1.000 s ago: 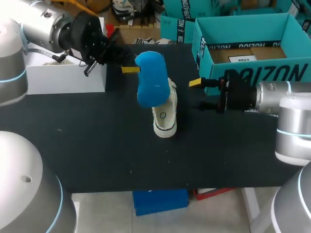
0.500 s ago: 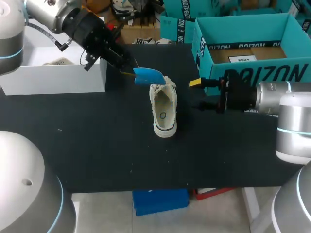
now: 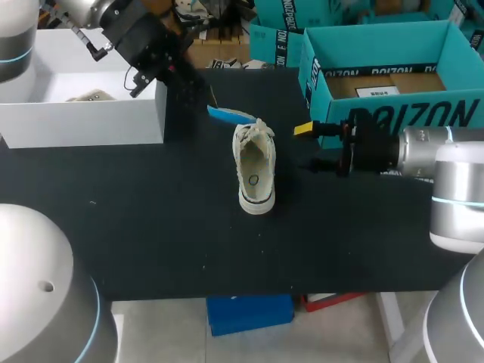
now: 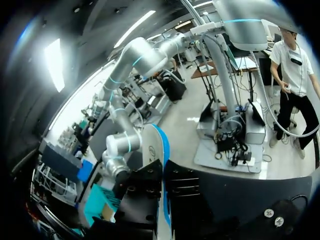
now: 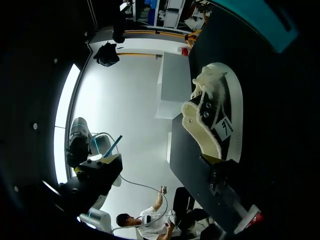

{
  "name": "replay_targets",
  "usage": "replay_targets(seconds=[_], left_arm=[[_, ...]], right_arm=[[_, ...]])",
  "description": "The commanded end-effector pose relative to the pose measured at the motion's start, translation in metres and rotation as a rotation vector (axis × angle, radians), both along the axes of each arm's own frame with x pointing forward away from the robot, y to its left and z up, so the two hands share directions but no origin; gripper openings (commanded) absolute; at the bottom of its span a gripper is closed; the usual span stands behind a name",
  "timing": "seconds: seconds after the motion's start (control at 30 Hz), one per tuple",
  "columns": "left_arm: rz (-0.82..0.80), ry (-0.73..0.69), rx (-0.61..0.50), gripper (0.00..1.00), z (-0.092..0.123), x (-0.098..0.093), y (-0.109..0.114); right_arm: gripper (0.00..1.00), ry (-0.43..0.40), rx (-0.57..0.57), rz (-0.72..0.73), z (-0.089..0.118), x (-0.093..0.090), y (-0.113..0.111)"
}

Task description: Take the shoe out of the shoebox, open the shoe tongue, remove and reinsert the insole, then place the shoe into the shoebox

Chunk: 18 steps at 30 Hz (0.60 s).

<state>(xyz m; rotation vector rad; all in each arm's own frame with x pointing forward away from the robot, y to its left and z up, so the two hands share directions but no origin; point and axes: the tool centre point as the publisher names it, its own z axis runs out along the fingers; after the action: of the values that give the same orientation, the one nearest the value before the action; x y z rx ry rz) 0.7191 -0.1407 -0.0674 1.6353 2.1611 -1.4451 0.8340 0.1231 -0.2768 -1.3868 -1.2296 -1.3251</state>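
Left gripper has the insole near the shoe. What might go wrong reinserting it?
The shoe stands unheld: the right gripper is open beside it, not gripping, so pushing the insole in may shove or tip it. The left gripper pinches the insole by one side only; it may bend or catch on the laces.

Black table (image 3: pixel 151 227), white open box (image 3: pixel 83 125) on it

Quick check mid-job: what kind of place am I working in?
Likely a robot lab test bench: my left arm and right arm at a black table, with a shoe, teal shoebox and white box.
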Motion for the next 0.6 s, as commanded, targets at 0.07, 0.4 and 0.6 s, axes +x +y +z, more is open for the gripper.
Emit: replay_targets(seconds=[0.07,0.4,0.6], left_arm=[[0.051,-0.129,-0.003,0.00,-0.015,-0.043,0.007],[0.116,-0.419,-0.034,0.00,-0.058,-0.080,0.022],[0.122,-0.580,-0.078,0.00,-0.077,-0.080,0.028]], right_arm=[[1.00,0.001,-0.002,-0.003,0.000,0.000,0.002],[1.00,0.001,-0.002,-0.003,0.000,0.000,0.002],[1.00,0.001,-0.002,-0.003,0.000,0.000,0.002]])
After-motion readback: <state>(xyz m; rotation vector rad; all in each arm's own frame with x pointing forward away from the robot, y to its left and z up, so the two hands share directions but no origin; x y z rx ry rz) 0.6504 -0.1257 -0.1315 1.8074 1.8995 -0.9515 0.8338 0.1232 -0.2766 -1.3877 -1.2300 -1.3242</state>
